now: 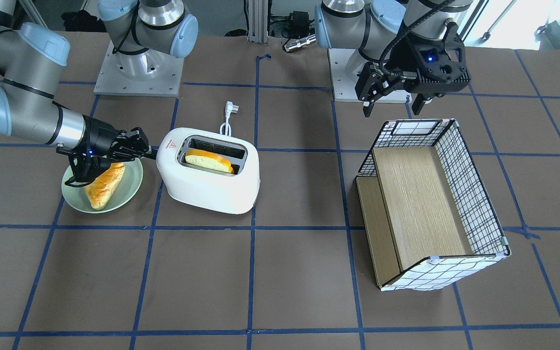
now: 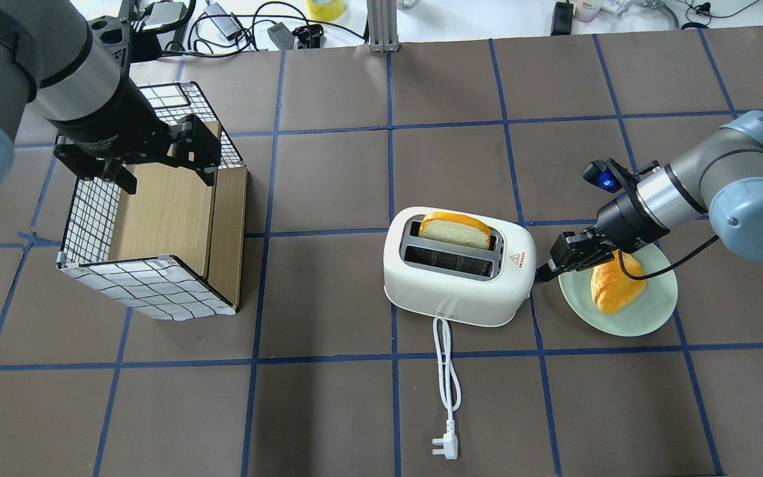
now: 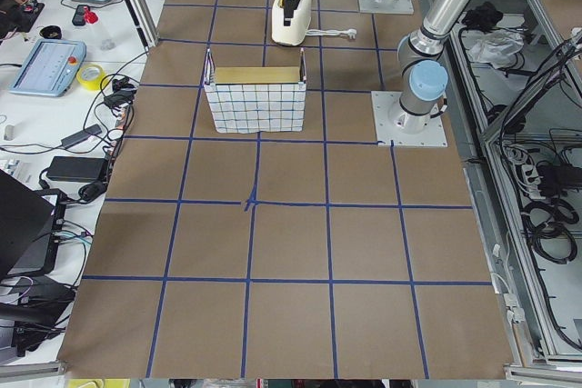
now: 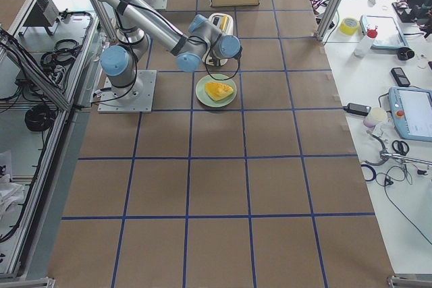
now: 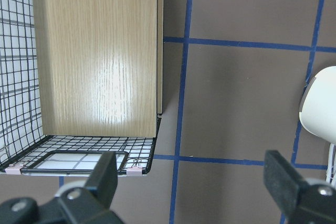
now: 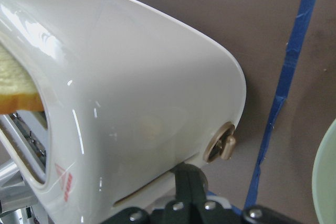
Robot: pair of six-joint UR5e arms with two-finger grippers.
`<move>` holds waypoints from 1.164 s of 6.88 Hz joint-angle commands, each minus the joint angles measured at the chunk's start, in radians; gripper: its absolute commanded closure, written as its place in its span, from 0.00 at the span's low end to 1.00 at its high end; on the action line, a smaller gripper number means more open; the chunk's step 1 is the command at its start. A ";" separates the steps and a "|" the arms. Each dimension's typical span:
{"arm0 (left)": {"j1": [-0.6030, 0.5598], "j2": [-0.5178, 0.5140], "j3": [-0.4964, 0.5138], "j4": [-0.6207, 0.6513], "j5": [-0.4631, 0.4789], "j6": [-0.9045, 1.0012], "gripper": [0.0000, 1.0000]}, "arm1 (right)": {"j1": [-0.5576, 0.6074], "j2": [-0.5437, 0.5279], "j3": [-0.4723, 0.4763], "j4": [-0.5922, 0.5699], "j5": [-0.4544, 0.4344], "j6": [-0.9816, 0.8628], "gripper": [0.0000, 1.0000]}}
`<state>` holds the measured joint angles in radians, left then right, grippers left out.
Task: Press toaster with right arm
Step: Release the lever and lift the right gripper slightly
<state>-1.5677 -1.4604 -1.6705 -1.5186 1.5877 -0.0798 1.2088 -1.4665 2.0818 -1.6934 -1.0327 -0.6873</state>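
Observation:
The glossy white toaster (image 1: 207, 182) (image 2: 454, 285) stands mid-table with a bread slice (image 2: 454, 228) upright in one slot. Its red triangle faces my right arm. My right gripper (image 1: 151, 154) (image 2: 540, 273) is shut, and its joined fingertips touch the toaster's end wall low down. In the right wrist view the fingertips (image 6: 189, 174) sit against the wall (image 6: 131, 103) next to a bronze knob (image 6: 223, 148). My left gripper (image 1: 392, 107) (image 2: 166, 177) (image 5: 191, 182) is open and empty, hovering high beside the wire basket.
A green plate (image 1: 131, 192) (image 2: 646, 311) with a piece of bread (image 2: 613, 288) lies under my right wrist. The toaster's white cord and plug (image 2: 446, 391) trail toward the robot's side. A wire basket (image 1: 469, 194) (image 2: 90, 212) with a wooden shelf lies on the left arm's side.

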 commanded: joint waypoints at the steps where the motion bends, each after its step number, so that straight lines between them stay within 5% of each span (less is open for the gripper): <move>1: 0.000 0.000 0.000 0.000 0.000 0.000 0.00 | 0.000 0.003 0.017 -0.037 -0.001 -0.008 1.00; 5: 0.000 0.000 0.000 0.000 0.000 0.000 0.00 | 0.002 -0.021 0.021 -0.088 -0.061 0.119 1.00; 8: 0.000 0.000 0.000 0.000 0.000 0.000 0.00 | 0.090 -0.115 -0.261 0.067 -0.301 0.383 1.00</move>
<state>-1.5677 -1.4603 -1.6705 -1.5186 1.5877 -0.0798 1.2483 -1.5605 1.9572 -1.7024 -1.2150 -0.4052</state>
